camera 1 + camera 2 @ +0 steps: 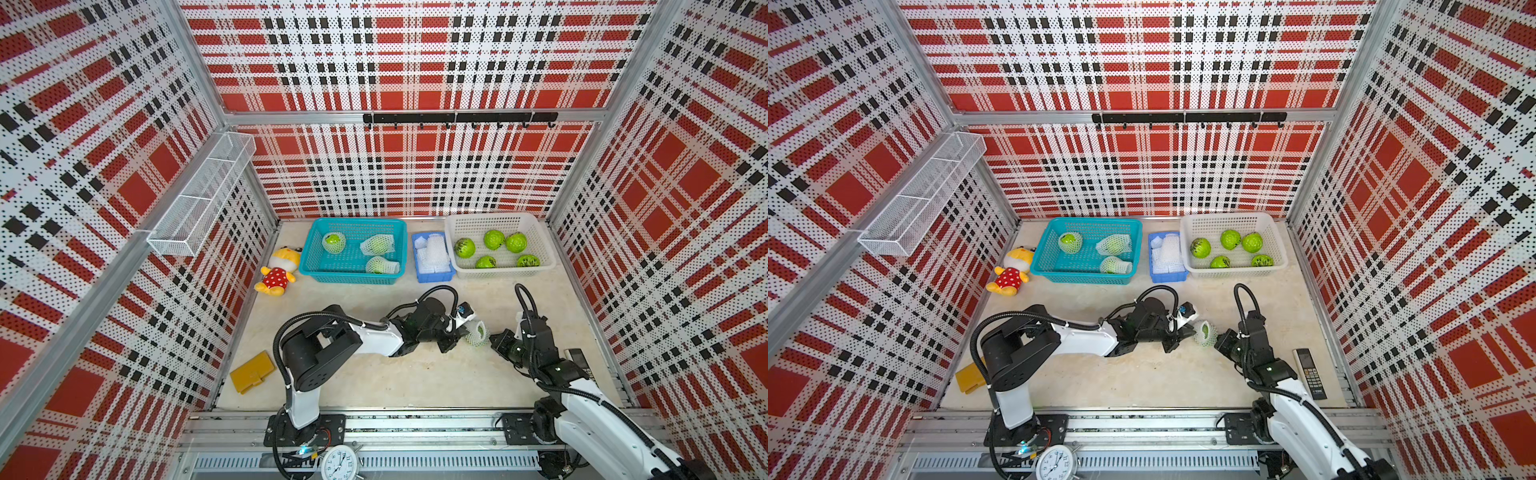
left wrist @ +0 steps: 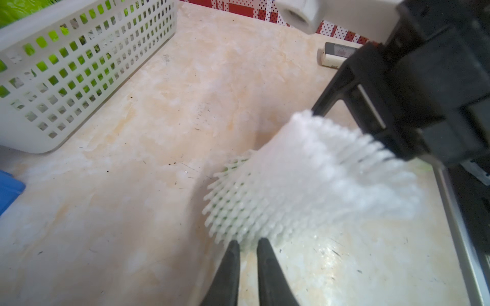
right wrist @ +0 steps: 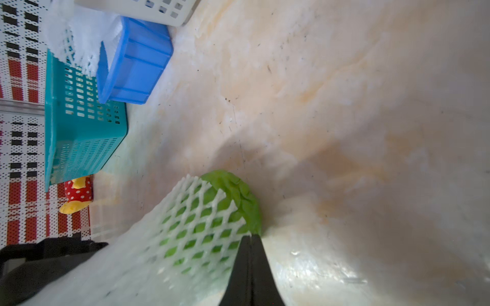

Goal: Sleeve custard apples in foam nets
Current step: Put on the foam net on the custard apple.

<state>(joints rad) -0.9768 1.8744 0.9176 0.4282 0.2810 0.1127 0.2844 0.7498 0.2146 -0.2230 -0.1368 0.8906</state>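
A bright green custard apple [image 3: 238, 193] lies on the table between my arms, partly sleeved in a white foam net [image 3: 191, 217], and shows in both top views [image 1: 480, 331] [image 1: 1205, 331]. My left gripper [image 2: 248, 242] is shut on one end of that foam net [image 2: 305, 180], with only a narrow gap between its fingers. At the other end, my right gripper [image 3: 250, 236] has its fingers pressed together on the net's rim beside the bare fruit. Several bare custard apples [image 1: 493, 240] sit in the white basket [image 1: 544, 249]. Spare foam nets [image 1: 434, 249] fill the blue tray [image 1: 434, 276].
The teal basket [image 1: 309, 245] at the back holds three sleeved fruits. A plush toy [image 1: 279, 270] lies by the left wall and a yellow object [image 1: 252, 371] at front left. A remote [image 1: 1310, 372] lies beside the right arm, and a clock [image 1: 340, 463] on the front rail.
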